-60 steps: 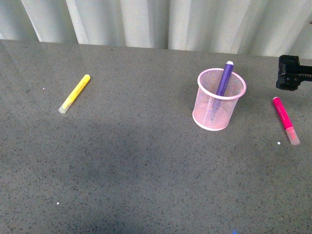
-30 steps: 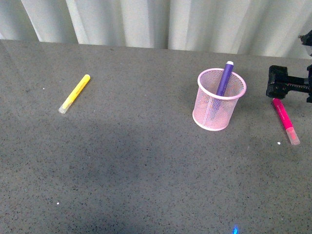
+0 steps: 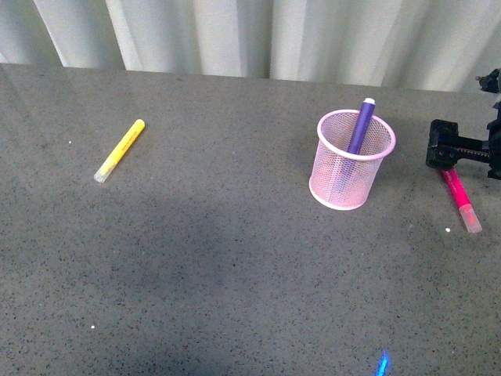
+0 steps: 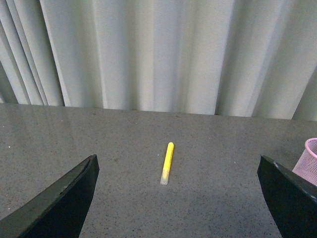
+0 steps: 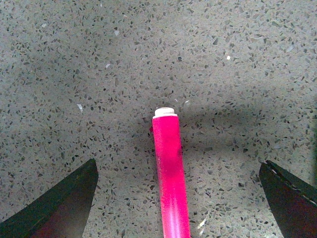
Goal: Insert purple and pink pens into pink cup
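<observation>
My body camera looks forward and down across the grey surface (image 3: 235, 274) to the curtain (image 3: 235, 31) at 12 o'clock. My left wrist camera sits low, nearly level, facing that same curtain; both views share the yellow marker (image 4: 167, 162) and the pink cup (image 4: 308, 161). My right wrist camera stares straight down, close over the pink pen (image 5: 171, 173), which the body view holds at 3 o'clock.

The dark purple marker (image 3: 362, 125) leans inside the upright pink wire-mesh cup (image 3: 342, 176). The magenta-pink, clear-capped marker (image 3: 462, 200) lies flat, right of it.
</observation>
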`<state>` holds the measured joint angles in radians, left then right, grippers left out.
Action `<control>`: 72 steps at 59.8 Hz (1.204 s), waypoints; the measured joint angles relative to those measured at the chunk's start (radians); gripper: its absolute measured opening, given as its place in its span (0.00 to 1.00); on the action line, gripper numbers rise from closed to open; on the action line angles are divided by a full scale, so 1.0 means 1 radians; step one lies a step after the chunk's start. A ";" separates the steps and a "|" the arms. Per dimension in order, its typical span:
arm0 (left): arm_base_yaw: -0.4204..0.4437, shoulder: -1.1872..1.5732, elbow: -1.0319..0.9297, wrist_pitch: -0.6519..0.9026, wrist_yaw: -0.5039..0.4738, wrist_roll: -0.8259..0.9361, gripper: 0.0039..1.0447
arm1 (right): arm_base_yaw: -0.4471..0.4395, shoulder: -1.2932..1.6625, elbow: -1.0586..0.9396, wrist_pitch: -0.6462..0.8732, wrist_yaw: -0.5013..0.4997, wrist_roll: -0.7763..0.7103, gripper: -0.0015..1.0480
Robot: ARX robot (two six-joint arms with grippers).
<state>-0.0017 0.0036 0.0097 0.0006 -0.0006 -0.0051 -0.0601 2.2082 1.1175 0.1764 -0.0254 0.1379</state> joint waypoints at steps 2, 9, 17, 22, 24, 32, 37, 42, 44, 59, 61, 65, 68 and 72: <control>0.000 0.000 0.000 0.000 0.000 0.000 0.94 | -0.001 0.005 0.001 0.004 0.000 0.000 0.93; 0.000 0.000 0.000 0.000 0.000 0.000 0.94 | -0.004 0.019 0.001 0.014 0.000 0.000 0.93; 0.000 0.000 0.000 0.000 0.000 0.000 0.94 | -0.008 0.033 0.001 0.037 -0.003 0.000 0.93; 0.000 0.000 0.000 0.000 0.000 0.000 0.94 | -0.009 0.039 0.001 0.053 -0.003 0.001 0.91; 0.000 0.000 0.000 0.000 0.000 0.000 0.94 | -0.010 0.042 0.001 0.057 -0.002 0.000 0.86; 0.000 0.000 0.000 0.000 0.000 0.000 0.94 | -0.010 0.046 -0.002 0.067 -0.002 -0.002 0.67; 0.000 0.000 0.000 0.000 0.000 0.000 0.94 | -0.013 0.048 -0.002 0.072 -0.003 -0.002 0.55; 0.000 0.000 0.000 0.000 0.000 0.000 0.94 | -0.016 0.049 -0.004 0.076 -0.005 -0.002 0.45; 0.000 0.000 0.000 0.000 0.000 0.000 0.94 | -0.020 0.049 -0.005 0.078 -0.007 -0.003 0.38; 0.000 0.000 0.000 0.000 0.000 0.000 0.94 | -0.051 0.049 -0.008 0.083 -0.014 -0.010 0.10; 0.000 0.000 0.000 0.000 0.000 0.000 0.94 | -0.053 0.049 -0.010 0.085 -0.017 -0.010 0.10; 0.000 0.000 0.000 0.000 0.000 0.000 0.94 | -0.056 0.047 -0.016 0.096 -0.021 -0.010 0.10; 0.000 0.000 0.000 0.000 0.000 0.000 0.94 | -0.058 0.043 -0.024 0.109 -0.022 -0.010 0.10; 0.000 0.000 0.000 0.000 0.000 0.000 0.94 | -0.059 0.034 -0.043 0.146 -0.026 -0.008 0.10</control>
<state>-0.0017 0.0036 0.0097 0.0006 -0.0006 -0.0048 -0.1192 2.2421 1.0748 0.3229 -0.0509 0.1295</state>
